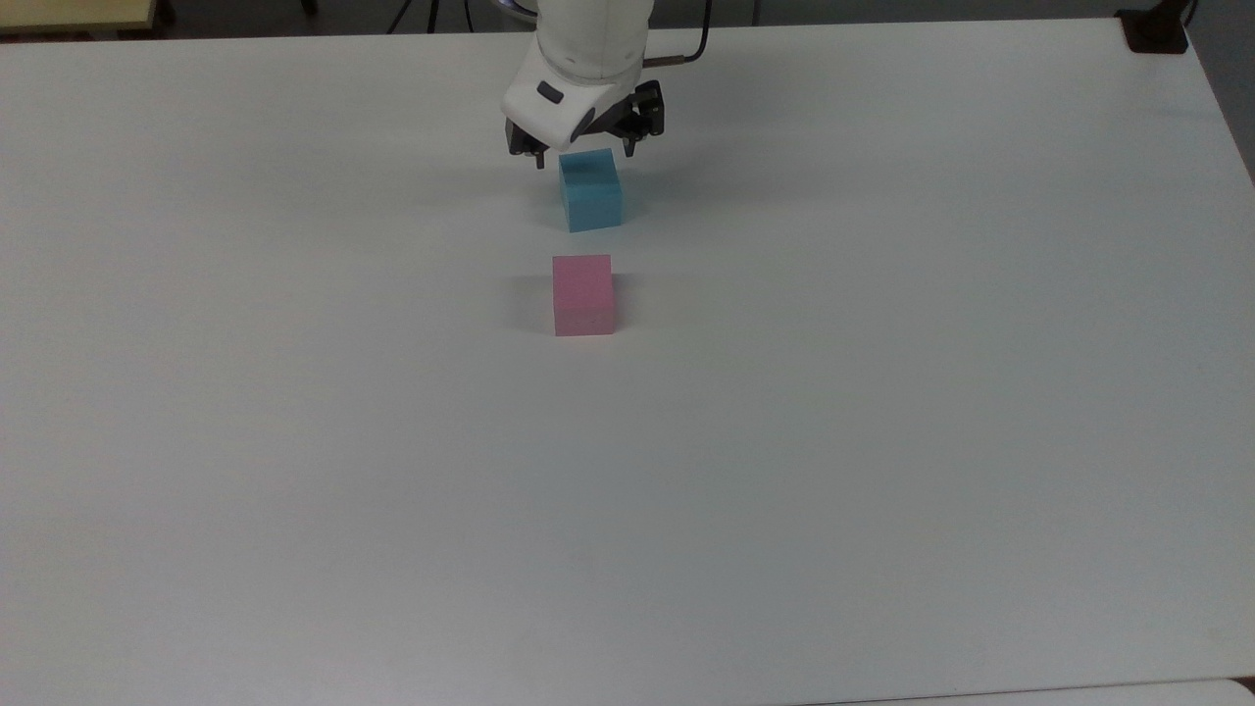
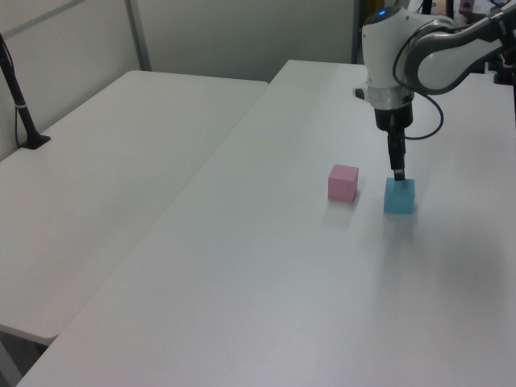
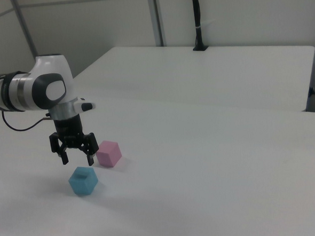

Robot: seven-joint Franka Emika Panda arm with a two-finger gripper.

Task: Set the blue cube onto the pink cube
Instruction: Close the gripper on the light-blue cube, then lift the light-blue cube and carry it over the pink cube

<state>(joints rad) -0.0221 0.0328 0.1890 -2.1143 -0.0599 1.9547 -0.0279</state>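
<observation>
Gripper (image 1: 582, 152) hanging open just above the blue cube (image 1: 591, 190).

The arm (image 3: 35, 90) is reaching down over the white table (image 1: 882, 392), and its two fingers are spreading wide apart, pointing down at the blue cube without touching it. In the right view the fingertips are sitting just over the cube's top face. The blue cube is resting flat on the table, and the pink cube (image 1: 583, 294) is sitting near it, apart from it, lower in the top view. In the left view the pink cube is lying just to the left view's left of the blue one.
</observation>
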